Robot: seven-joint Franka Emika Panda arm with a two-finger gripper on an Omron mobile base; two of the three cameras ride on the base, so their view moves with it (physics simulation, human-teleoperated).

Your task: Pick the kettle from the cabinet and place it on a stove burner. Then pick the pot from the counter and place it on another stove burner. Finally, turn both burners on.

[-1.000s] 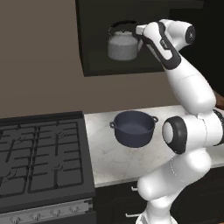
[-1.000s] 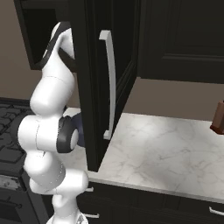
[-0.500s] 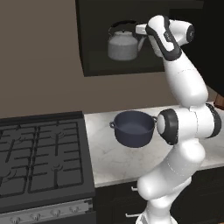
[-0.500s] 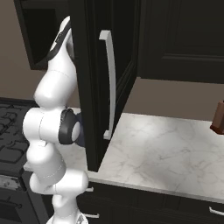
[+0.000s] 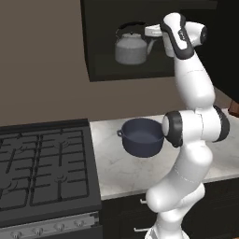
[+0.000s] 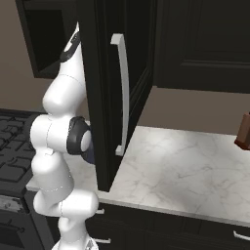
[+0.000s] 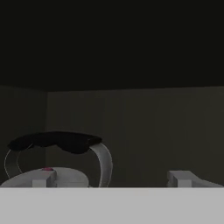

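Nothing is done yet: the kettle [image 5: 131,48] sits in the cabinet [image 5: 95,42], apparently just left of the spread, empty gripper [image 7: 111,179], pot [image 5: 141,137] untouched on the counter [image 5: 110,158].

kettle [image 5: 131,50]: dull silver-grey metal body, matt black handle
cabinet [image 5: 95,42]: matt black, smooth
pot [image 5: 142,137]: dark blue-grey, smooth with a soft sheen
counter [image 6: 188,171]: white marble look, faint grey veins, polished
stove burners [image 5: 41,165]: matt black cast-iron grates
door handle [image 6: 122,93]: smooth pale satin metal
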